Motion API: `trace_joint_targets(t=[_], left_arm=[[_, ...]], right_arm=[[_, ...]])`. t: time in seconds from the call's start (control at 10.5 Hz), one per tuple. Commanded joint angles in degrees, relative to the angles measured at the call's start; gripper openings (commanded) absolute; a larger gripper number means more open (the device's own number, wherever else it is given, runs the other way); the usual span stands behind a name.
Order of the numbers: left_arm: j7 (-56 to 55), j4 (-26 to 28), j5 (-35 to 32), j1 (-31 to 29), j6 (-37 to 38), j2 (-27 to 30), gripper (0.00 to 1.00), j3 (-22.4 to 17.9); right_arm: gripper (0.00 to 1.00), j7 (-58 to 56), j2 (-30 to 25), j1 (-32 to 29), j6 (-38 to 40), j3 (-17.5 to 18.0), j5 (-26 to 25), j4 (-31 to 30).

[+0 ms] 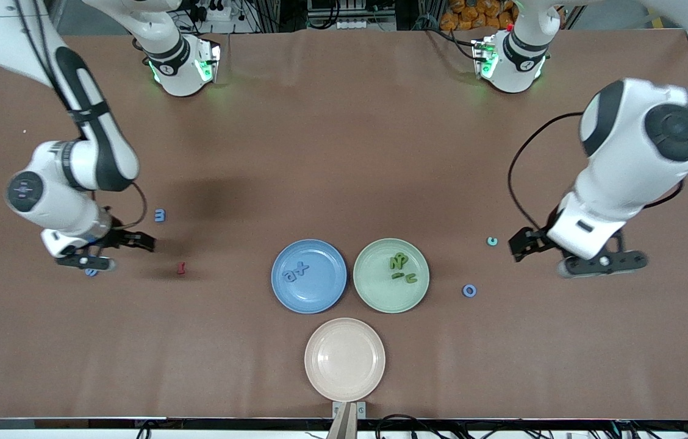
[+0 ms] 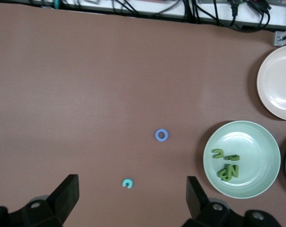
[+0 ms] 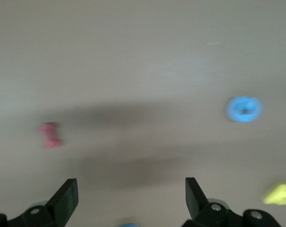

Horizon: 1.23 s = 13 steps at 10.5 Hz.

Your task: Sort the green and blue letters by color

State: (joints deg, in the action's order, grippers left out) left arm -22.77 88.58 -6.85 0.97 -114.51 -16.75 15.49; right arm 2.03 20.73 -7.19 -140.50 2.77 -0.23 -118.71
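In the front view, 3 plates are counted: a blue plate [image 1: 309,299], a green plate [image 1: 380,292] beside it, and a cream plate [image 1: 344,359] nearer the camera. 2 blue letters [image 1: 295,272] lie on the blue plate; about 4 green letters [image 1: 401,268] lie on the green plate, the exact count being unclear. Loose on the table are seen a blue ring letter [image 1: 469,291], a teal letter [image 1: 492,241], a blue letter "m" [image 1: 160,214], a dark red letter [image 1: 181,267] and another blue letter [image 1: 91,272], partly hidden under the right gripper [image 1: 115,250]. The right gripper is held low at the right arm's end of the table, with the "m" and the red letter just beside it. The left gripper [image 1: 576,256] is held high at the left arm's end, with the teal letter close by and the ring a little farther toward the green plate.

In the left wrist view, the fingers [image 2: 67,194] are shown spread wide with nothing between them; the teal letter [image 2: 128,183] lies between the fingertips' lines, the ring [image 2: 161,135] farther out. The green plate [image 2: 261,142] is seen holding 3 or 4 letters.

In the right wrist view, the fingers [image 3: 66,197] are likewise spread and empty. A blue letter [image 3: 244,109], the red letter [image 3: 49,135] and a yellow letter [image 3: 280,194], which cannot be made out in the front view, are shown blurred.
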Motion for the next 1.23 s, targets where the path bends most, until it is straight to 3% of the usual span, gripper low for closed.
trace_joint_targets(t=[0.0, 0.28, 0.47, 0.57, 0.76, 0.85, 1.14], left_arm=[[1.41, 1.77, 0.43, -1.67, 6.55, 7.15, 1.0, 0.33], [1.58, 1.77, 2.36, -1.67, 12.97, 10.24, 1.0, 0.15], [5.16, 1.68, 2.37, -1.06, 13.08, 11.12, 1.0, -1.07], [6.32, 1.68, 2.45, -0.1, 13.43, 12.6, 1.0, -2.73], [6.42, 1.51, 3.41, 4.03, 14.92, 13.67, 1.0, -8.08], [6.59, 0.46, 4.38, 3.87, 15.45, 13.76, 1.0, -8.8], [6.59, 0.19, 5.0, 1.16, 16.33, 14.11, 1.0, -8.99]], right_arm=[[1.0, -5.19, -1.48, -5.91, -0.83, 1.1, -1.0, 0.13], [1.0, -5.28, 3.32, -8.7, -9.06, 0.05, -6.61, 2.23], [1.0, -5.19, 8.25, -10.91, -8.83, 0.13, -7.86, 6.54], [1.0, -5.36, 9.75, -10.92, -7.35, 0.13, -7.77, 8.99], [1.0, -8.24, 14.4, -11.18, 7.53, 0.22, -7.16, 20.11], [1.0, -9.83, 16.95, -12.14, 13.44, 0.31, -6.81, 25.31], [1.0, -9.94, 18.46, -12.5, 11.41, 0.31, -3.83, 25.89]])
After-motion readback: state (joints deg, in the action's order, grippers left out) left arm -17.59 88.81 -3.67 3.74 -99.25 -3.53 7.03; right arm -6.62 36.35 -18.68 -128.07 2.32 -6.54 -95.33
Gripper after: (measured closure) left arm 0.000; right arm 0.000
